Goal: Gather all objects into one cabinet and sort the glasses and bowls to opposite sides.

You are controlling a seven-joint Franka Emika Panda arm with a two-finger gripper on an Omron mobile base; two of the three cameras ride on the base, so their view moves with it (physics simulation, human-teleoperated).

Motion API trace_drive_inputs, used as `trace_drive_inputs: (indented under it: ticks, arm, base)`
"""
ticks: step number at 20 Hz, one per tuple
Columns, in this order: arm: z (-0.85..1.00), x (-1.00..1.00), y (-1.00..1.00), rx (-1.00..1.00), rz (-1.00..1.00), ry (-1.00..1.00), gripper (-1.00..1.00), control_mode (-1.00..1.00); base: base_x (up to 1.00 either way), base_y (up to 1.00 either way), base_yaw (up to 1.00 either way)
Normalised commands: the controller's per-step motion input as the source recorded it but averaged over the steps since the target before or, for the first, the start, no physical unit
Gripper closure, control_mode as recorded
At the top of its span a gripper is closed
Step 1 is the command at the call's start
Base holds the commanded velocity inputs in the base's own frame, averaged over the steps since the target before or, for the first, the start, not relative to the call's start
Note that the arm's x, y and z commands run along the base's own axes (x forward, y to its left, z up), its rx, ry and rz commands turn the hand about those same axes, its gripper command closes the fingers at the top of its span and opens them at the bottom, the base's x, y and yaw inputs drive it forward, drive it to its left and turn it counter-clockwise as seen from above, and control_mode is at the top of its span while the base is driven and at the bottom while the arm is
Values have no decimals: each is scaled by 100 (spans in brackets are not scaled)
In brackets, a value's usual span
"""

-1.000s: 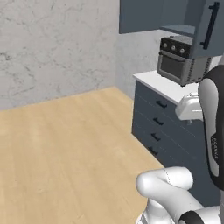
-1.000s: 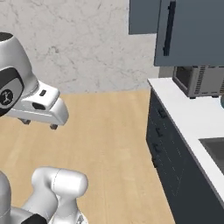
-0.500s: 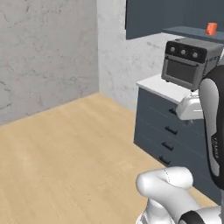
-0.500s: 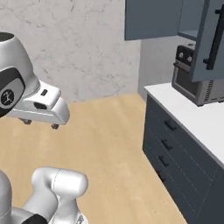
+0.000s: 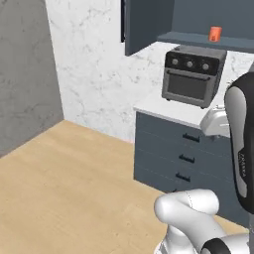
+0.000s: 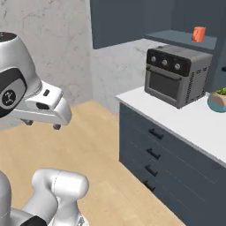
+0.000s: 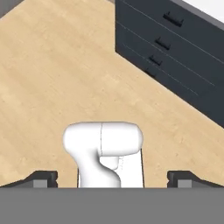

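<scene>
Fingertips (image 7: pixel 41 177) stand wide apart, empty; an orange-red cup (image 6: pixel 198 34) sits on the open cabinet (image 6: pixel 187 37) shelf, so gathering seems barely begun.

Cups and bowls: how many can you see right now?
1. A small orange-red cup stands on the open wall cabinet's bottom shelf, above the black toaster oven. The other items may be hidden deeper in the cabinet or out of frame.

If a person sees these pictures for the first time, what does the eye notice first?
Probably the black toaster oven on the white counter, above dark drawers. Next, the small orange-red cup on the open cabinet's shelf above the oven. The gripper points down at the wooden floor, holding nothing.
</scene>
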Motion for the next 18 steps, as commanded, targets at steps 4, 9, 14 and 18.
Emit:
trace_drive_inputs:
  ticks: [4, 9, 14, 18]
  arm:
    - [0, 0, 0, 0, 0, 0, -100, 100]
    - [0, 0, 0, 0, 0, 0, -100, 100]
    - [0, 0, 0, 0, 0, 0, -100, 100]
    - [0, 0, 0, 0, 0, 0, -100, 100]
  base:
    - [60, 24, -61]
    - [34, 2, -61]
    - [37, 7, -61]
    - [44, 19, -57]
